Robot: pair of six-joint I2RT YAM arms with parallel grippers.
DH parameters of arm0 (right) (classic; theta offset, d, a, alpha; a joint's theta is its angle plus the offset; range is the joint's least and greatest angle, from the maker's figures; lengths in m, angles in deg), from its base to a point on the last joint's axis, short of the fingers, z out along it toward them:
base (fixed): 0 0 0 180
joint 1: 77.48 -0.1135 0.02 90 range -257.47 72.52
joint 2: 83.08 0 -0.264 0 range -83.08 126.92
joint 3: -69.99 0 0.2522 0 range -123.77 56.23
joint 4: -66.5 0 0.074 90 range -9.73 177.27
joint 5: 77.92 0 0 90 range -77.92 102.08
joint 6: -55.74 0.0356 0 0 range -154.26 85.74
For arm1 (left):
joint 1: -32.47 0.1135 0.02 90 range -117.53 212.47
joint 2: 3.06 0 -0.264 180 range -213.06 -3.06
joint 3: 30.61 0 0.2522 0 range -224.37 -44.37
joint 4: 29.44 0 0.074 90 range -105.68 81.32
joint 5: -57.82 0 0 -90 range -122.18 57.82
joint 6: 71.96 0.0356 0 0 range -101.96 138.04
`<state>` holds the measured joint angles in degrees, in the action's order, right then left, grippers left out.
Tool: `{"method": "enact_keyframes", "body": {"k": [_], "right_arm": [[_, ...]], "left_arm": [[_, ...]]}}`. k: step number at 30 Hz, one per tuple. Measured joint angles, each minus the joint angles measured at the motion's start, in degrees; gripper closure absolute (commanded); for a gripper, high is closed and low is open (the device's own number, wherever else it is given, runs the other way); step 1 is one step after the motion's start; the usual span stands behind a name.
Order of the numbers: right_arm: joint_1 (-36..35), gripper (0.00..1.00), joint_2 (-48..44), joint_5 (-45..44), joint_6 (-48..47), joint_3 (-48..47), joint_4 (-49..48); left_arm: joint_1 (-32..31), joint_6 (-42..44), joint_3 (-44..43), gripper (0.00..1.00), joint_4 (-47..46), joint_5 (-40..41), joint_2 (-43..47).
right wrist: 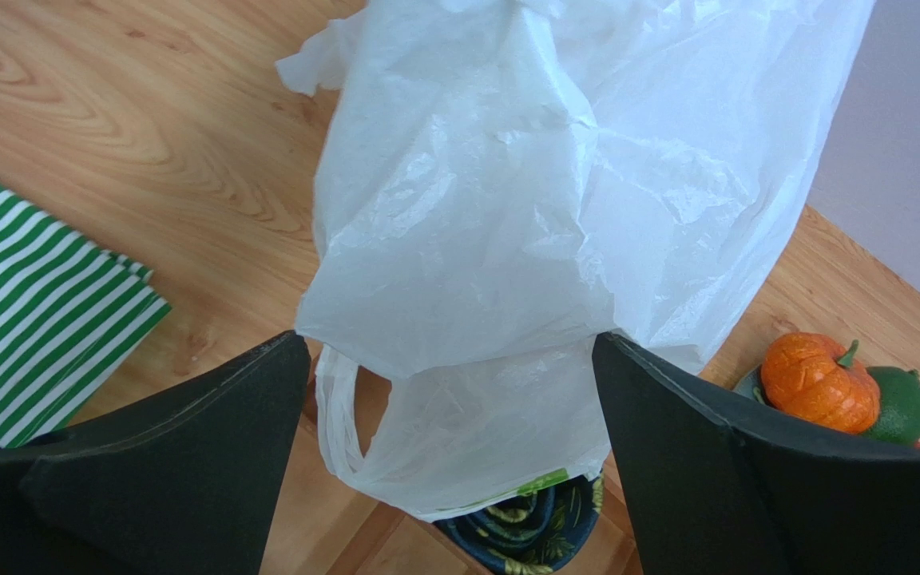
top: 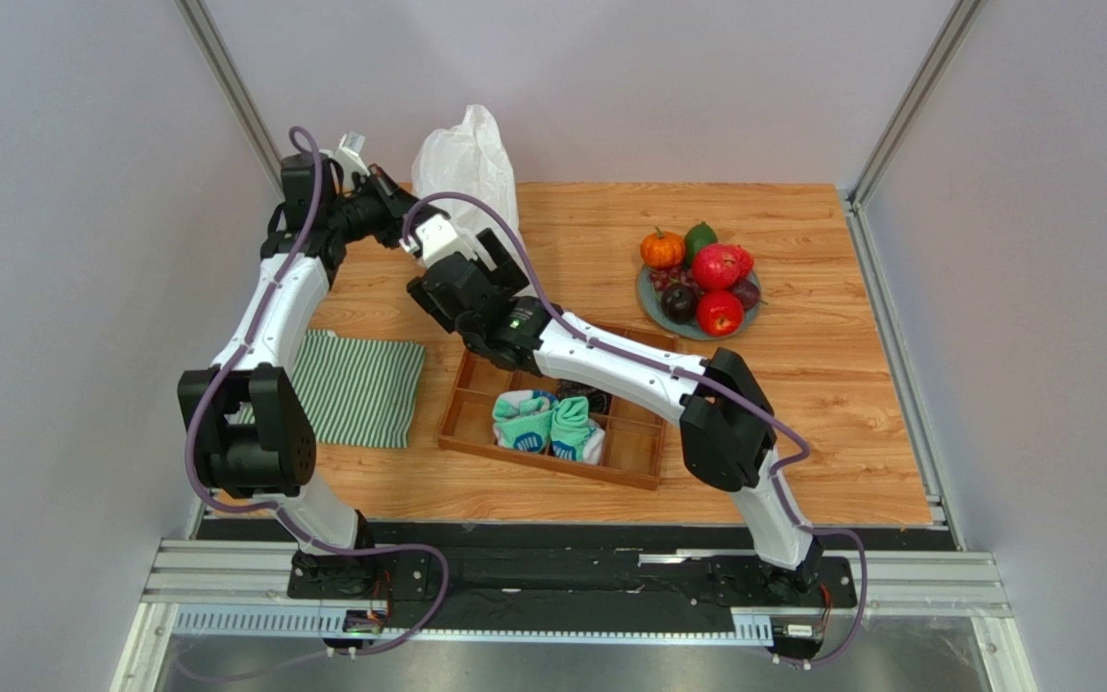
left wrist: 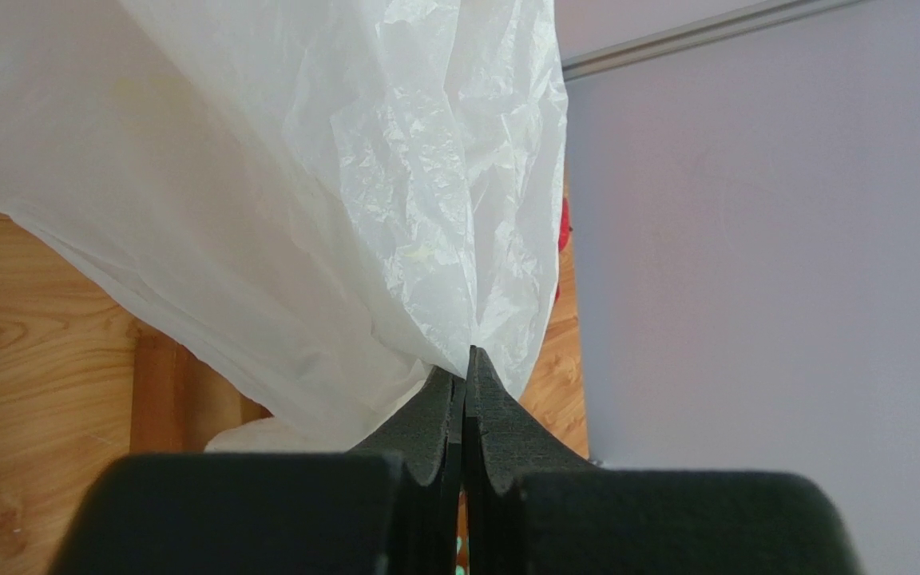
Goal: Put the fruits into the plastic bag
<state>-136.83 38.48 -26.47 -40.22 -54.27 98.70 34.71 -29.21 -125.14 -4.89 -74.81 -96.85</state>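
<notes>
The white plastic bag hangs at the table's back left. My left gripper is shut on its edge and holds it up; the left wrist view shows the film pinched between the closed pads. My right gripper is open just in front of the bag, its fingers either side of the bag's lower part and a loop handle, not gripping. The fruits lie on a grey plate at the back right: red apples, an orange pumpkin-like one, a green one, a dark purple one.
A wooden tray with rolled teal socks sits front centre under my right arm. A dark patterned sock lies below the bag. The green-and-white striped cloth lies at the left. Walls close the back and sides.
</notes>
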Motion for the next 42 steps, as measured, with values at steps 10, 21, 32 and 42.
{"method": "enact_keyframes", "body": {"k": [10,21,32,42], "right_arm": [[5.2,0.64,0.7,1.7,0.3,-0.2,-0.1],[7.5,1.00,-1.5,15.0,4.9,2.7,1.8],[20.3,1.00,-15.2,39.2,25.6,9.6,2.0],[27.0,1.00,-18.7,51.1,37.4,17.2,-2.4]], "left_arm": [[0.0,-0.4,0.0,1.00,-0.8,-0.9,0.0],[-1.8,4.6,-2.5,0.50,4.2,-0.3,0.0],[-1.9,18.3,-5.2,0.04,10.3,9.4,8.3],[-7.9,30.3,-2.6,0.19,10.4,20.6,18.3]]}}
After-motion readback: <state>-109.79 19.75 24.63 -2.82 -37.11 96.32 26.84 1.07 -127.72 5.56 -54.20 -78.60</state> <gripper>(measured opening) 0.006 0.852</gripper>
